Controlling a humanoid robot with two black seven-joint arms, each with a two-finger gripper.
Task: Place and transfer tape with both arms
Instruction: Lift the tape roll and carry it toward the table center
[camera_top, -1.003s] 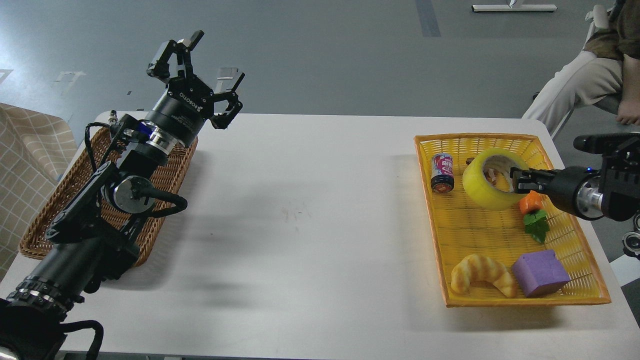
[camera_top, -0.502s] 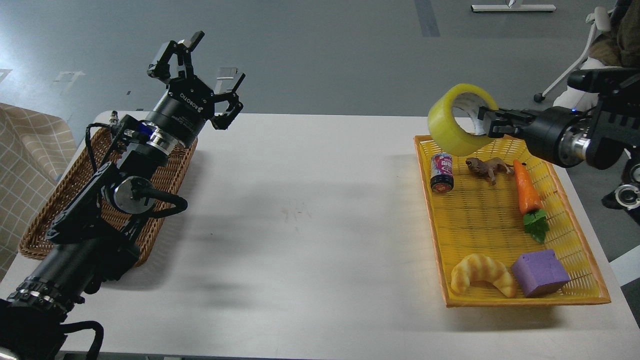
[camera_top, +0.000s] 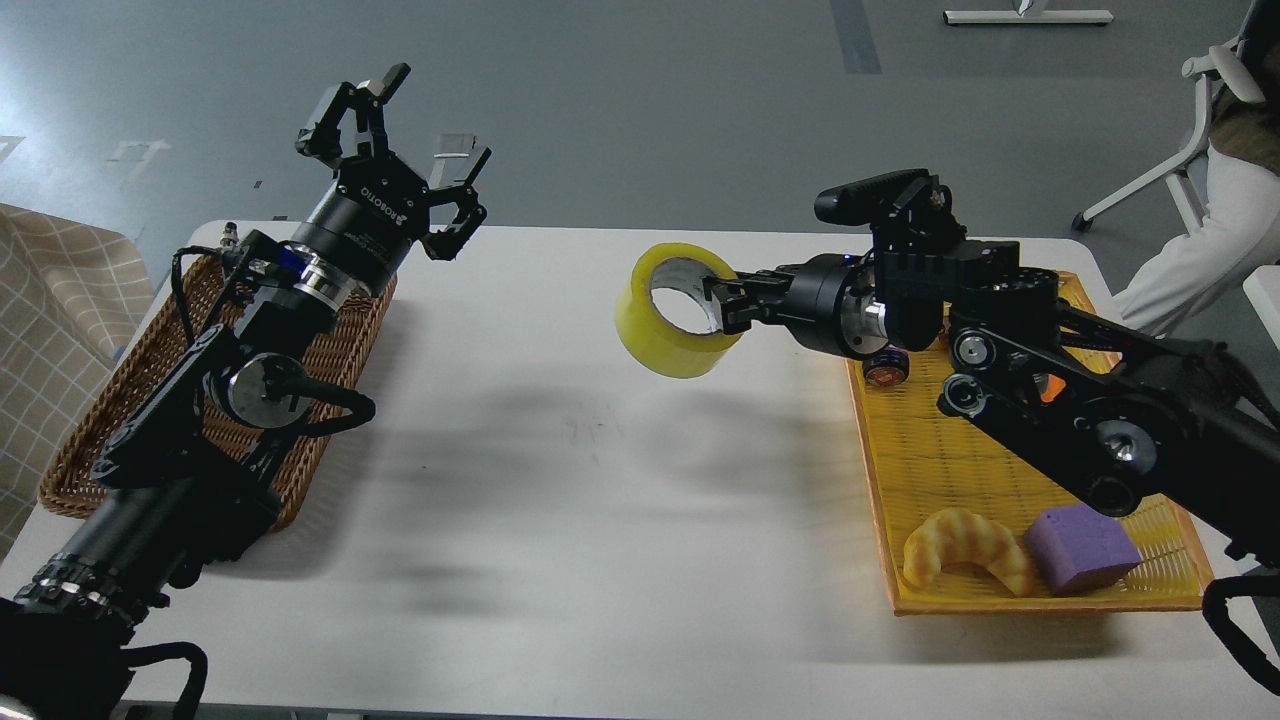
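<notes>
The tape (camera_top: 668, 322), a wide yellow roll with a grey-white core, hangs in the air above the middle of the white table (camera_top: 560, 500). My right gripper (camera_top: 722, 303) is shut on the roll's right wall, one finger inside the core. The right arm reaches leftward from over the yellow tray (camera_top: 1040, 598). My left gripper (camera_top: 400, 140) is open and empty, raised above the far end of the wicker basket (camera_top: 110, 420) at the table's left, well apart from the tape.
The yellow tray at the right holds a croissant (camera_top: 962, 545), a purple block (camera_top: 1080, 548) and a small can (camera_top: 884, 370) partly hidden by my arm. A seated person and a chair (camera_top: 1210, 150) are at the far right. A checked cloth (camera_top: 50, 300) lies left.
My right arm lifted the tape out of the yellow tray, then carried it left to above the table's middle. The left arm has not moved.
</notes>
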